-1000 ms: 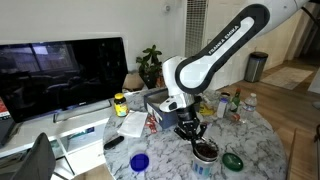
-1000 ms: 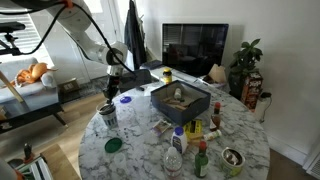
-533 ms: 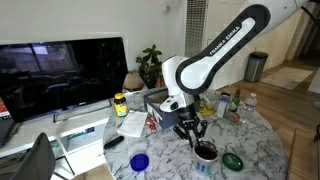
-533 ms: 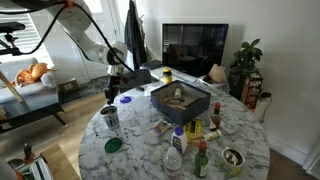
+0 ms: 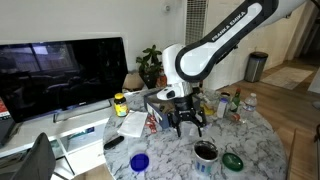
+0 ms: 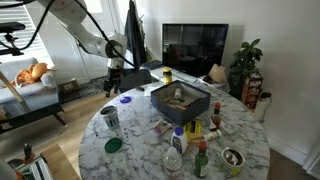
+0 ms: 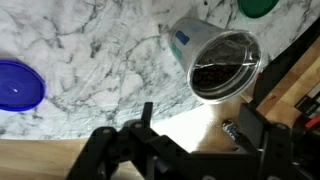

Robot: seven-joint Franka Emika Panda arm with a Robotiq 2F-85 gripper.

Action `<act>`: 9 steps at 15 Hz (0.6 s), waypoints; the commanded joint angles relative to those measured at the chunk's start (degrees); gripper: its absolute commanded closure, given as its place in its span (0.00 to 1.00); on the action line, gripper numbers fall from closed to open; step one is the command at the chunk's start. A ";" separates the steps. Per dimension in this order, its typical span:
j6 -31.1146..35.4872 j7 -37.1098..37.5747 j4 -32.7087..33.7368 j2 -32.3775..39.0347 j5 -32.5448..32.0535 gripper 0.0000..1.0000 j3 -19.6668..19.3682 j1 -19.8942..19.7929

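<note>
So gripper [image 5: 189,128] hangs w/ fingers spread wide, nothing held, above & slightly aside of metal tin [image 7: 225,65]. Tin stands upright nr marble table [image 7: 90,40] edge, dark bits inside. Blue lid [image 7: 18,85] & green lid [image 7: 262,6] lie flat either side, apart from it.

Wrist view's kinda rough: the green lid [image 7: 262,6] gets chopped by the top edge, the blue lid [image 7: 18,85] by the left one, the gripper [image 7: 196,135] is a dark blur, and whatever's inside the cup [image 7: 222,65] is too dark to tell.
</note>
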 commanded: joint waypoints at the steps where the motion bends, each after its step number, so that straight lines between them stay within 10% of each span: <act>1: 3.34 7.84 -6.85 -9.52 1.67 0.00 -1.40 -0.04; 9: 4.51 21.86 -26.97 -34.44 3.40 0.00 -7.21 -1.12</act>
